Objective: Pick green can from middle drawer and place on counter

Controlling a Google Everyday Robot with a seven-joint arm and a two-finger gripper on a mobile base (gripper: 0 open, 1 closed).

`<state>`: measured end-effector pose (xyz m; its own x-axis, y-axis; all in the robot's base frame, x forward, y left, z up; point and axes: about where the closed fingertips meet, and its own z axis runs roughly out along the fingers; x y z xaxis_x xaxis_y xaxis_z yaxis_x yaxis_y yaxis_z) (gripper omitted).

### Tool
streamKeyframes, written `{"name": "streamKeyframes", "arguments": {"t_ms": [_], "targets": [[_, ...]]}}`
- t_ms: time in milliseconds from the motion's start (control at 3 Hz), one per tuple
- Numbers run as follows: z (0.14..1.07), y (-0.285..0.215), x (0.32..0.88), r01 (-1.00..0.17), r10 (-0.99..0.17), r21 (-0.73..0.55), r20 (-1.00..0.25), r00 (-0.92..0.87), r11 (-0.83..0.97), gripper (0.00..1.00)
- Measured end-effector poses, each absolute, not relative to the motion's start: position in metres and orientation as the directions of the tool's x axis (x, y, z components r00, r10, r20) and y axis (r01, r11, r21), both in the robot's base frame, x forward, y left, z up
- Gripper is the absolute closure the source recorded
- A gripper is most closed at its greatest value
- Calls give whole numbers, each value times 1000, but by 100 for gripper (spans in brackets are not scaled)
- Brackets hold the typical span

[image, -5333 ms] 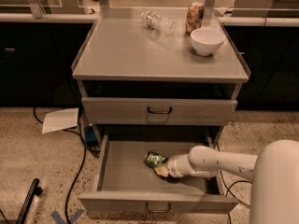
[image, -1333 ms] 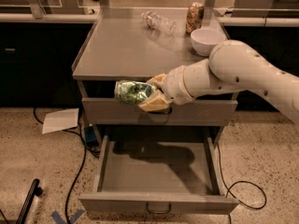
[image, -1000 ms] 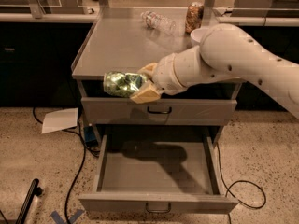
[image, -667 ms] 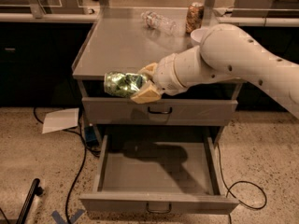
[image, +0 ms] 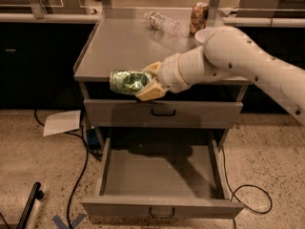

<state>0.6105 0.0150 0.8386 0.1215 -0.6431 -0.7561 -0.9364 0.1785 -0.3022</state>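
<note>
Green can (image: 127, 81) is out of the drawer (image: 162, 173), held on its side at about the level of the table (image: 124, 42) front edge near the left corner. The gripper (image: 143, 83) is there too, fingers (image: 151, 90) clamped on the can's right end. Step is carry-to-table: next likely needs a little lift, a move inward over bare top, then release. The arm (image: 228, 51) comes in from the right, stretched leftward across the table front.

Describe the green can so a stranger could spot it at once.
Start at the broad grey metal cabinet top. At its front edge, the gripper holds the green can sideways in tan fingers. Only it is held; the brown can and clear plastic bottle rest at the back.
</note>
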Motion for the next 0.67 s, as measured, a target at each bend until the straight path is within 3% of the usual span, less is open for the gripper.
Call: {"name": "streamKeyframes", "arguments": {"t_ms": [667], "targets": [[876, 16, 688, -931, -657, -344, -731, 182, 125, 100]]}}
